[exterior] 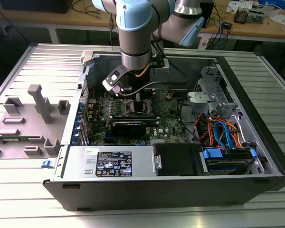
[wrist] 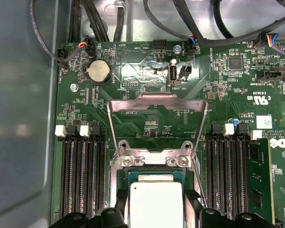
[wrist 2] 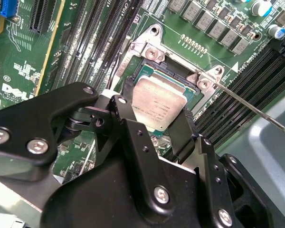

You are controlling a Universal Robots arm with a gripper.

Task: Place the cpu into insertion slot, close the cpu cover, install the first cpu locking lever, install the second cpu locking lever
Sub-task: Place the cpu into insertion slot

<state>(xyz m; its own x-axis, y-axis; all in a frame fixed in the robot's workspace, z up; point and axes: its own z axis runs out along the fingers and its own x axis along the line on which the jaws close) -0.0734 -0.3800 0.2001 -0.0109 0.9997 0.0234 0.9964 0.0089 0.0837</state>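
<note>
So our claw [wrist 2: 159, 102] is clamped on the cpu [wrist 2: 156, 108], with its fingers [wrist 2: 183, 130] on two opposite edges. That keeps the chip flat and square to the slot [wrist 2: 152, 70] right beneath the claw. We can't tell if it's seated yet or just hovering. Just past the fingertips the cover [wrist: 156, 101] stands flipped up, so nothing blocks the way in. The lever [wrist 2: 256, 111] sticks out to one side of the claw, unlatched, we'd guess for the same reason.
</note>
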